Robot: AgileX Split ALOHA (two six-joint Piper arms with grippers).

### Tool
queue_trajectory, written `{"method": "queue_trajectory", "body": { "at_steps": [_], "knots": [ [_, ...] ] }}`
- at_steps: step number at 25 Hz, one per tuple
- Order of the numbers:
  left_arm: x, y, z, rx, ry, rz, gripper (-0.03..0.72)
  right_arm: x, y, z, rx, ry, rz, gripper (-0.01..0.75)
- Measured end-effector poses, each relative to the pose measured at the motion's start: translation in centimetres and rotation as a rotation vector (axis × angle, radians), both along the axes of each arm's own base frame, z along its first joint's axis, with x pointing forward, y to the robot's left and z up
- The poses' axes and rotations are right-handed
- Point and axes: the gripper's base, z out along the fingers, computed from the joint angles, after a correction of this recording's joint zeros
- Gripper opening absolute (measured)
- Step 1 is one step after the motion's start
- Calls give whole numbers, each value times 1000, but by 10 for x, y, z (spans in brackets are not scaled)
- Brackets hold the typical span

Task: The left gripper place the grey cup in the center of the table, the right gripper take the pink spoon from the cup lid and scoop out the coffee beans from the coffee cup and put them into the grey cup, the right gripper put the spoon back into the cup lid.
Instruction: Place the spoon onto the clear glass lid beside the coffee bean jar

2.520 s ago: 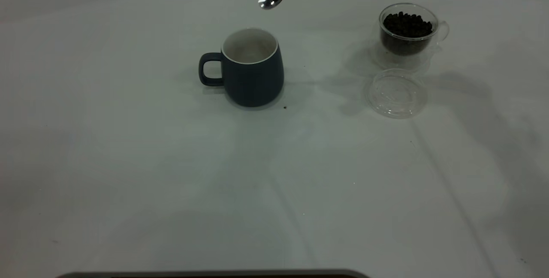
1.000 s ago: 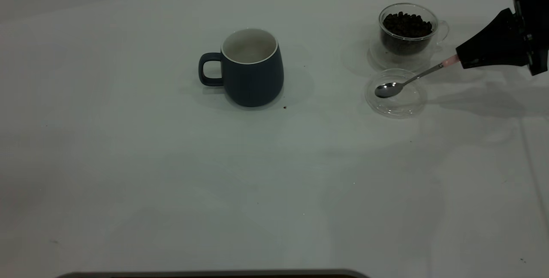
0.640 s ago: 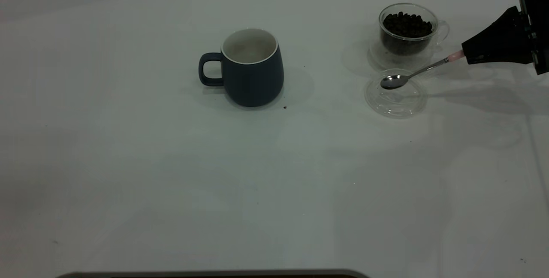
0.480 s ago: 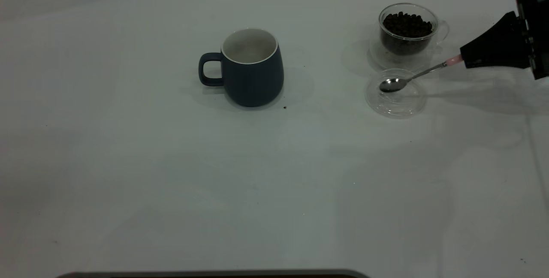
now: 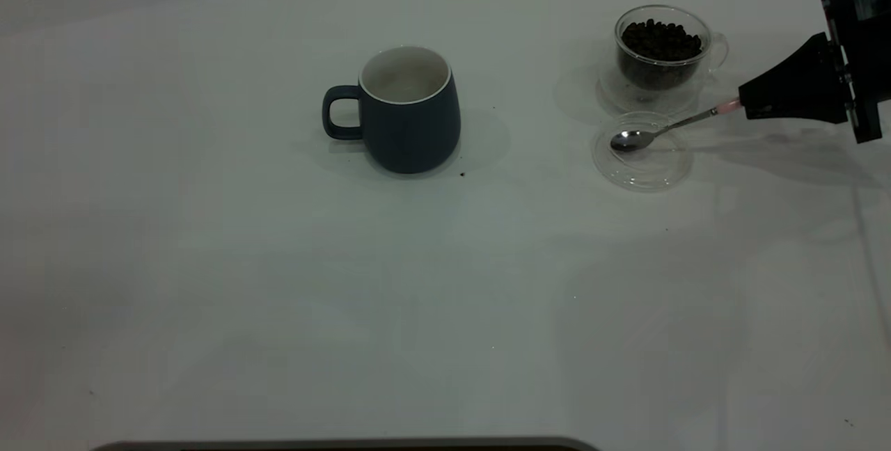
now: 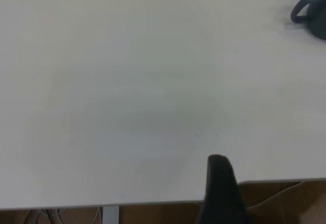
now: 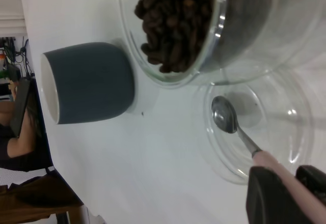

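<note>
While clamping the pale handle of the pink spoon (image 5: 660, 129) between its fingers (image 7: 270, 196), the right gripper (image 5: 746, 101) is hovering low over the desk (image 5: 445, 263) at the right edge of the exterior view. Reaching out ahead of the fingertips, with the steel bowl sitting over the cup lid (image 5: 642, 152), whether touching the glass or just above it, cannot tell. Standing just beyond the lid and beside the spoon's neck: the coffee cup (image 5: 665, 51), heaped with coffee beans (image 5: 660, 39). Resting upright well apart from the fingers, out past the spoon's tip near the middle of the desk: the grey cup (image 5: 404, 110), handle pointing away from the spoon. Showing only one dark finger of the left gripper (image 6: 220, 191) at the desk's edge, far from the mug; whether spread or closed, cannot tell.
</note>
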Motion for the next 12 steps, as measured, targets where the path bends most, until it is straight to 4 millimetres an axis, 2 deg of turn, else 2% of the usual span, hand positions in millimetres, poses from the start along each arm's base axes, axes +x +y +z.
{"method": "queue_trajectory", "body": {
  "at_steps": [6, 12],
  "knots": [
    [0, 0, 0, 0, 0, 0, 567, -3, 2, -11, 18, 19, -9, 101],
    [0, 0, 0, 0, 0, 0, 567, -3, 1, -11, 20, 12, -10, 107]
  ]
}}
